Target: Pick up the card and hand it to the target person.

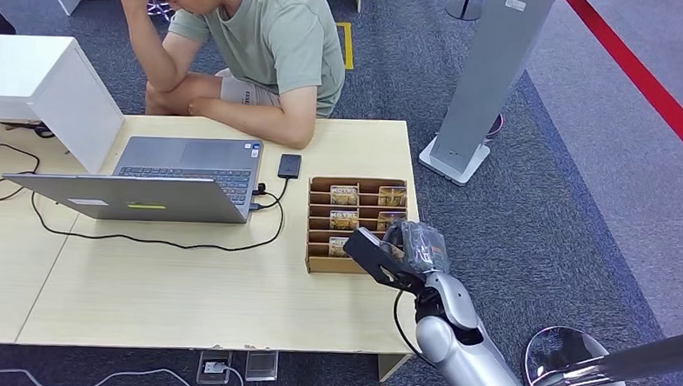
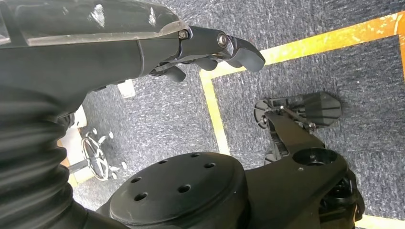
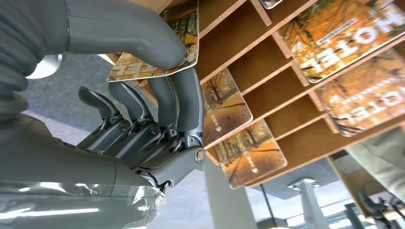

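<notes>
A wooden card rack (image 1: 317, 263) stands on the table's right part, with several autumn-print hotel cards (image 1: 344, 195) in its slots. My right hand (image 1: 379, 255) reaches over the rack's near right corner. In the right wrist view, the right hand (image 3: 157, 119) pinches one card (image 3: 138, 64) between thumb and fingers at the rack's (image 3: 248, 38) near row. The person (image 1: 275, 42) sits across the table, leaning on it with one hand on their head. My left hand (image 2: 205, 47) hangs over the floor and holds nothing.
An open laptop (image 1: 178, 177) with a trailing cable and a dark phone (image 1: 290, 165) lie left of the rack on the table (image 1: 186, 291). A white box (image 1: 38, 80) sits at the far left. A grey stand (image 1: 482, 86) rises beyond the table's right end.
</notes>
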Robot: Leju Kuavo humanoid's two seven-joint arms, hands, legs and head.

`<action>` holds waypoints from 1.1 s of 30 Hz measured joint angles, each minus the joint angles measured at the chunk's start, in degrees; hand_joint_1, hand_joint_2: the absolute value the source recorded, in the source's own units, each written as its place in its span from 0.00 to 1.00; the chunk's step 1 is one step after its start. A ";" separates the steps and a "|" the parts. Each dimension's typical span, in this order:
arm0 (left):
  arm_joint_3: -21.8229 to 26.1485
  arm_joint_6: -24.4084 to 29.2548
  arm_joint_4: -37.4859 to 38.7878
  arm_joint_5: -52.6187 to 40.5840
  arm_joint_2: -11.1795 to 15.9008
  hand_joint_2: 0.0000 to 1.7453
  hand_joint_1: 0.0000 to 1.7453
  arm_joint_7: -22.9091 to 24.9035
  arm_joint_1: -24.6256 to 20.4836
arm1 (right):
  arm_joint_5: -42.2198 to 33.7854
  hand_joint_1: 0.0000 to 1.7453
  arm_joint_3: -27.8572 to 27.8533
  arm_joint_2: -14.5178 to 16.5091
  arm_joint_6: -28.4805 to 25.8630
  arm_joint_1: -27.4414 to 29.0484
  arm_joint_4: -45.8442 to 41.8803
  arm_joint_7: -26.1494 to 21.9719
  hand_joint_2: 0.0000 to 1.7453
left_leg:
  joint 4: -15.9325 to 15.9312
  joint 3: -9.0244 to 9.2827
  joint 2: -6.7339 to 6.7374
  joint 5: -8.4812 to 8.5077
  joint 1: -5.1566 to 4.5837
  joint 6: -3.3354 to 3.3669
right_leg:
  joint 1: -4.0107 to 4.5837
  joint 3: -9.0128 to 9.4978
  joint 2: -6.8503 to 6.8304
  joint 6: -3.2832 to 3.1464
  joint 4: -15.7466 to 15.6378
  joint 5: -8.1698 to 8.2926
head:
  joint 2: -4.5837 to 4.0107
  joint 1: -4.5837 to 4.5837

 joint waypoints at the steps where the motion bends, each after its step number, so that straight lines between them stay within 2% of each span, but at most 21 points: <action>1: 0.04 0.04 0.00 0.00 0.00 1.00 0.00 -0.10 0.01 | -0.72 0.95 -0.02 -0.03 -0.95 0.11 -0.31 -2.40 1.00 | 0.00 0.00 0.00 0.00 0.00 0.00 | 0.00 0.00 0.00 0.00 0.00 0.00 | 0.00 -0.01; 4: 0.10 0.13 0.00 0.00 -0.01 1.00 0.00 -0.54 0.03 | -2.93 0.95 -0.22 -0.14 -4.56 0.47 -1.87 -10.66 1.00 | 0.00 0.00 0.00 0.00 0.00 0.00 | 0.00 -0.01 0.00 0.00 0.00 0.00 | 0.00 -0.04; 8: 0.14 0.13 0.00 -0.02 -0.01 1.00 0.00 -0.87 0.11 | -5.94 0.95 -1.15 -0.45 -8.56 1.25 -5.34 -18.53 1.00 | 0.00 0.00 0.00 0.00 0.00 0.00 | 0.00 0.00 0.00 0.00 0.00 0.00 | 0.01 -0.02; 13: 0.18 0.15 0.00 -0.02 -0.02 1.00 0.00 -0.96 0.17 | -10.39 0.95 -2.18 -0.57 -10.81 2.26 -9.60 -23.76 1.00 | 0.00 0.01 0.01 0.00 0.00 0.00 | 0.00 0.00 0.02 0.00 0.00 0.00 | 0.01 0.03; 16: 0.20 0.27 0.00 -0.02 -0.02 1.00 0.00 -0.96 0.20 | -13.28 0.95 -2.51 -0.58 -9.83 2.30 -11.05 -23.85 1.00 | 0.00 0.00 0.02 0.00 0.00 0.00 | 0.00 0.00 0.02 0.00 0.00 0.00 | 0.00 0.02; 23: 0.25 0.29 0.00 -0.25 -0.02 1.00 0.00 -0.63 0.12 | -15.30 0.95 -2.05 0.24 -4.28 -1.83 -8.47 -18.17 1.00 | 0.00 -0.03 0.00 0.01 0.00 0.01 | 0.00 0.02 0.00 0.00 0.01 0.01 | 0.00 -0.02; 27: 0.23 0.04 0.00 -1.46 -0.02 1.00 0.00 -0.37 -0.03 | -16.14 0.95 -0.86 1.99 -4.35 -6.43 -3.17 -16.69 1.00 | 0.00 -0.06 0.00 0.02 0.00 0.01 | 0.00 0.00 0.00 0.00 0.02 0.01 | 0.00 -0.01; 33: 0.03 -0.21 0.00 -2.42 -0.02 1.00 0.00 0.22 -0.83 | -15.47 0.95 1.36 6.13 -5.65 -16.43 9.42 -15.92 1.00 | 0.00 -0.09 -0.01 0.04 0.00 0.02 | 0.00 -0.01 -0.02 0.00 0.06 0.01 | 0.01 0.04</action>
